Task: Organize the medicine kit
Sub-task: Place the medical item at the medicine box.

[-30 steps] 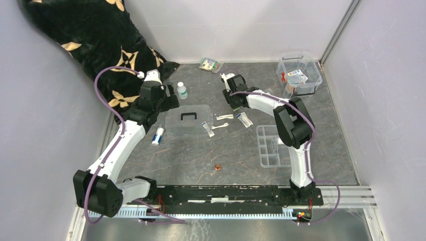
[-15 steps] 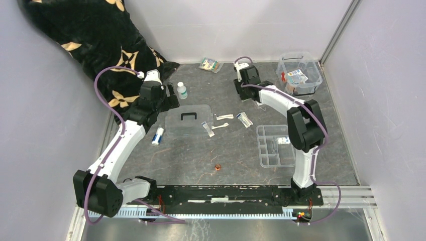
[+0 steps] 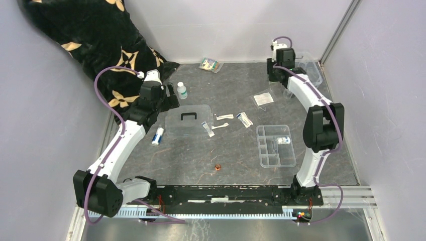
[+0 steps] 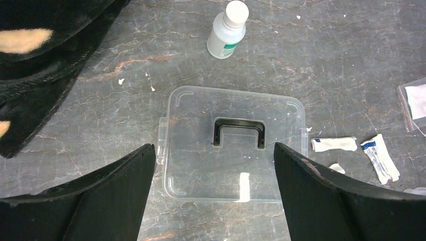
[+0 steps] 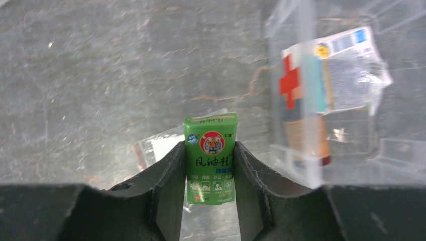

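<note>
"Where's the right arm [image 3: 306, 95]?"

"Stretched to the far right corner of the worktop [image 3: 236, 150]. The right claw [image 5: 210, 148] clamps a green carton [image 5: 211, 175], its length along the fingers, top end outward. The medicine kit [image 5: 291, 125] sits just beside it, red-cross wall facing the claw."

"And the left arm [image 3: 125, 140]?"

"Bent. The left claw [image 4: 213, 149] is spread wide above the lid [image 4: 191, 165], which lies flat toward the left edge, handle parallel to the far edge."

Glossy clear plastic on a matt, marbled tabletop [image 4: 326, 60]
Lid [image 4: 201, 173] and medicine kit [image 5: 294, 168]: smooth transparent plastic; cloth [image 4: 45, 60] at far-left corner: plush; green carton [image 5: 211, 158]: smooth printed card.
</note>
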`<state>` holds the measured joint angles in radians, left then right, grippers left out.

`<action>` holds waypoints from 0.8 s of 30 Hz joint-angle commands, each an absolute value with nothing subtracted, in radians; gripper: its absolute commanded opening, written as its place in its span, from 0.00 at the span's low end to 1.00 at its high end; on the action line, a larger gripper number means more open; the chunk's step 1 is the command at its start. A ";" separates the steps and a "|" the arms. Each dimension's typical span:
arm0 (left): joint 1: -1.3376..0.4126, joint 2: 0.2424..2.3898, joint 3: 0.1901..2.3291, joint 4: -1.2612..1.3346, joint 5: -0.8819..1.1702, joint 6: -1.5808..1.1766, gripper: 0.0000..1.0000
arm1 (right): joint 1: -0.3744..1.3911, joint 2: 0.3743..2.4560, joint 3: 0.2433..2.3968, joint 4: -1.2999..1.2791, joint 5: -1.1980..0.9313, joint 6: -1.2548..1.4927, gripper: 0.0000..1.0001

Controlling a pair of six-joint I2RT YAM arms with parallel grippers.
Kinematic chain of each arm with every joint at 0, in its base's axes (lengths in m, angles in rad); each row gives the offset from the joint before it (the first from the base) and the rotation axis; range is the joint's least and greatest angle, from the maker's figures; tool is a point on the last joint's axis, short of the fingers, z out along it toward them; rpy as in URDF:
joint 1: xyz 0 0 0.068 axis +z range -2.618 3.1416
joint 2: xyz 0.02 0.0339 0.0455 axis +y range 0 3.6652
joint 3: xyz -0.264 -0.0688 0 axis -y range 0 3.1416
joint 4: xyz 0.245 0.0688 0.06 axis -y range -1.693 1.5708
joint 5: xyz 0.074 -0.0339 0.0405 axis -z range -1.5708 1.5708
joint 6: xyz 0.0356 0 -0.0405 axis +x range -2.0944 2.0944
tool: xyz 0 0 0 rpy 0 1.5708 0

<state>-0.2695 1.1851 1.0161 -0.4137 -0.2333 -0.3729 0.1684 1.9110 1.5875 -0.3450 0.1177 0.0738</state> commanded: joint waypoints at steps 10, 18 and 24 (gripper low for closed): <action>-0.265 1.163 1.043 -0.396 -0.235 -0.339 0.93 | -0.072 1.938 1.831 -0.408 0.054 0.117 0.42; -0.265 1.164 1.043 -0.396 -0.232 -0.340 0.93 | -0.143 2.091 1.997 -0.432 0.036 0.137 0.42; -0.265 1.166 1.043 -0.396 -0.227 -0.342 0.93 | -0.153 2.173 2.061 -0.422 0.010 0.150 0.43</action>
